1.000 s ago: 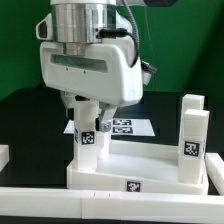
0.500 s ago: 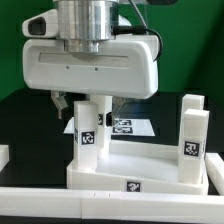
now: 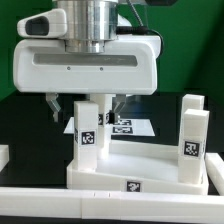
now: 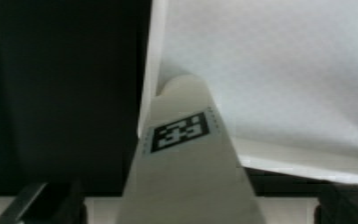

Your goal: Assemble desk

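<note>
1. The tabletop panel (image 3: 140, 165) lies flat on the black table (image 3: 25, 125), its raised rim upward. Four white legs stand upright in its corner sockets: two legs (image 3: 89, 135) at the corners toward the exterior view's left, the other two legs at the corners toward the exterior view's right. Each near leg bears a black-and-white tag.
2. The gripper (image 3: 85, 103) hangs over the near left leg with its fingers spread wide, one on each side of the leg's top. They do not touch it.
3. The top of that leg shows just below the gripper's white body. In the wrist view the leg (image 4: 190, 160) is blurred, with only its tag clear.
4. The marker board (image 3: 128, 126) lies behind the panel, partly covered by the leg. A long white rail (image 3: 60, 205) runs along the table's near edge, in front of the panel.
</note>
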You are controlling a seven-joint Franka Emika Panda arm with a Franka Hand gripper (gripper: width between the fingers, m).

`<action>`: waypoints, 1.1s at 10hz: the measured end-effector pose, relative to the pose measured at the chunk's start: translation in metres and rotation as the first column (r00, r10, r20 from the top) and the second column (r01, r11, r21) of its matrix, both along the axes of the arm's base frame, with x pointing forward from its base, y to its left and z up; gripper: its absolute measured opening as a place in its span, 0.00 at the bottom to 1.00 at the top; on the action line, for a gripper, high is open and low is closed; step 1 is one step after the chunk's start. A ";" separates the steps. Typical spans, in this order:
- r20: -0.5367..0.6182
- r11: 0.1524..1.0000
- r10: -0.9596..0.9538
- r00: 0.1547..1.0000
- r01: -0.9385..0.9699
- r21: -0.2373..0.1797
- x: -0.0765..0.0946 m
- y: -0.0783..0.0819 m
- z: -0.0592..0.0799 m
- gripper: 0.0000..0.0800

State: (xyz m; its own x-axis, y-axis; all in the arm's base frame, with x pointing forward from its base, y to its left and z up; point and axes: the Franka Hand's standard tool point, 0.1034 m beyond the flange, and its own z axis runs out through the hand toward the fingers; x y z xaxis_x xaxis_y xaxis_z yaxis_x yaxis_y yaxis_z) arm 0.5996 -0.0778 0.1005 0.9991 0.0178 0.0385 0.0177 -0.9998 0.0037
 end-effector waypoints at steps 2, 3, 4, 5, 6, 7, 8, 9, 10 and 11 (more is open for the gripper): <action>-0.006 0.993 0.114 0.993 -0.114 -0.014 -0.001 -0.002 0.000 0.81; -0.007 0.993 0.115 0.993 -0.115 -0.014 -0.001 -0.004 -0.001 0.81; -0.007 0.993 0.114 0.993 -0.114 -0.014 -0.001 -0.003 -0.001 0.64; -0.007 0.993 0.114 0.993 -0.114 -0.014 -0.001 -0.004 -0.001 0.64; -0.007 0.993 0.114 0.993 -0.114 -0.014 -0.001 -0.003 -0.001 0.39; -0.007 0.994 0.105 0.994 -0.105 -0.014 -0.001 -0.004 -0.001 0.39; -0.007 0.996 0.089 0.996 -0.089 -0.013 -0.001 -0.004 -0.001 0.36; -0.007 0.996 0.089 0.996 -0.089 -0.013 -0.001 -0.004 -0.001 0.36; -0.005 1.000 0.028 1.000 -0.028 -0.009 -0.001 -0.004 -0.001 0.36; -0.008 0.997 -0.083 0.997 0.083 0.000 -0.001 -0.005 -0.001 0.36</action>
